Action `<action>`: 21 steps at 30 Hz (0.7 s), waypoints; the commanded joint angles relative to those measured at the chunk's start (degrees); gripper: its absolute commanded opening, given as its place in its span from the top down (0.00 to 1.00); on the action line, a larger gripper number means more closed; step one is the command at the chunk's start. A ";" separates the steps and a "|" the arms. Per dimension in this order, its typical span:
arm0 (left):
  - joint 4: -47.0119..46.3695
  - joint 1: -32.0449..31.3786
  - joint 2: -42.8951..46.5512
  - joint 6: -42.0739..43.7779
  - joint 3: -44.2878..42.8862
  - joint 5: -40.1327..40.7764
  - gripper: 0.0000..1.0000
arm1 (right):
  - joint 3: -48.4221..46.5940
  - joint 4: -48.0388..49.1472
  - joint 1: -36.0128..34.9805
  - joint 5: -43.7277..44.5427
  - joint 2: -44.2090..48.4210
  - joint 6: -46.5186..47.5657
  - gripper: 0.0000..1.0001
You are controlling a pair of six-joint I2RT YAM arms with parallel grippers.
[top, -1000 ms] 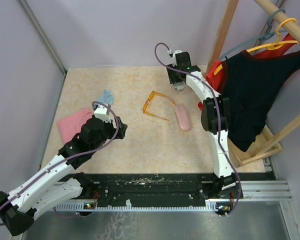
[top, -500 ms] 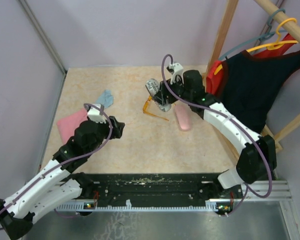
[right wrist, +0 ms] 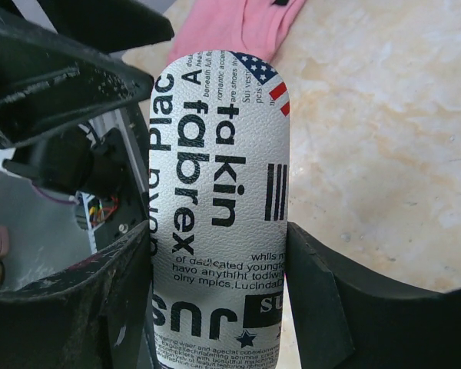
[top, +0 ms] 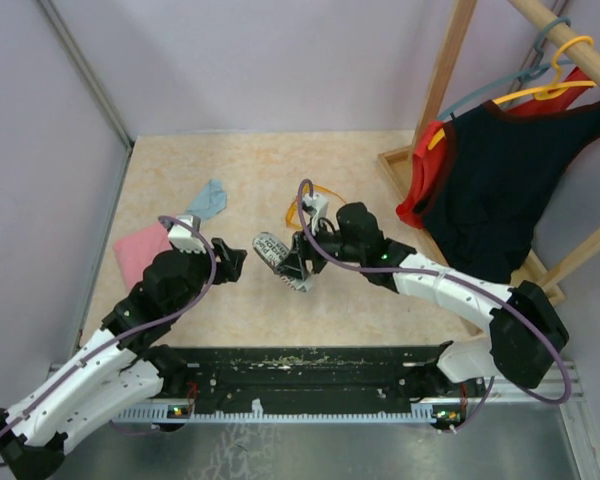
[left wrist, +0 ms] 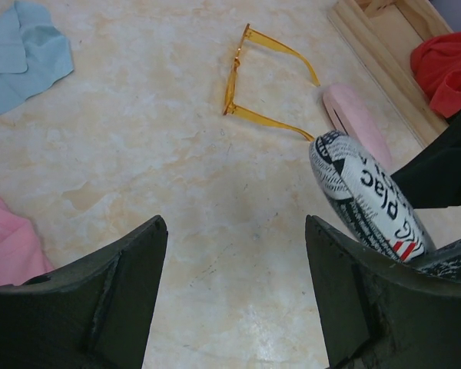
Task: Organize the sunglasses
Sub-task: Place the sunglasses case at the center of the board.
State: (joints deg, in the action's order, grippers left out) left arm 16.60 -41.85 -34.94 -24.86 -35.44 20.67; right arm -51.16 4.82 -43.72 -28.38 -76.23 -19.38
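Right hand (right wrist: 219, 304) is pinching the black-and-white printed oblong case (right wrist: 215, 192); left hand (left wrist: 234, 261) spread wide over the beige counter (left wrist: 138, 154), orange translucent sunglasses (left wrist: 233, 77) nearby.

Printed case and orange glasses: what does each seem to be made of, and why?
Printed case: probably faux leather, matte; a fine pebbled grain shows under the lettering. Orange glasses: likely plastic, smooth and translucent; the table shows through the arms.

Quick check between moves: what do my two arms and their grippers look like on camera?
The left arm and right arm both have white link shells with bulky black joints, and a thin purple cable loops along each. The left gripper and right gripper each end in two broad, matte black, scuffed fingers.
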 commanded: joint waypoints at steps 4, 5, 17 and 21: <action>-0.90 0.18 2.01 -2.53 2.07 -1.33 0.22 | 3.30 2.68 -5.40 17.24 2.38 0.58 0.61; -0.81 0.18 2.06 -2.70 2.17 -1.25 0.22 | 3.04 0.23 -6.54 22.58 1.69 1.58 0.61; -0.87 0.18 -0.69 -3.73 1.98 -1.59 0.22 | -5.00 -19.20 -16.21 64.78 -14.57 -19.18 0.61; -0.79 0.18 -0.48 -3.80 1.87 -1.62 0.22 | -7.89 -23.41 -16.51 66.85 -20.92 -25.86 0.58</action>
State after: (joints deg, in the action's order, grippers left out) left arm 16.67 -41.85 -35.90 -27.99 -33.34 19.49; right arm -53.82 -14.46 -59.51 29.41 -93.17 -35.16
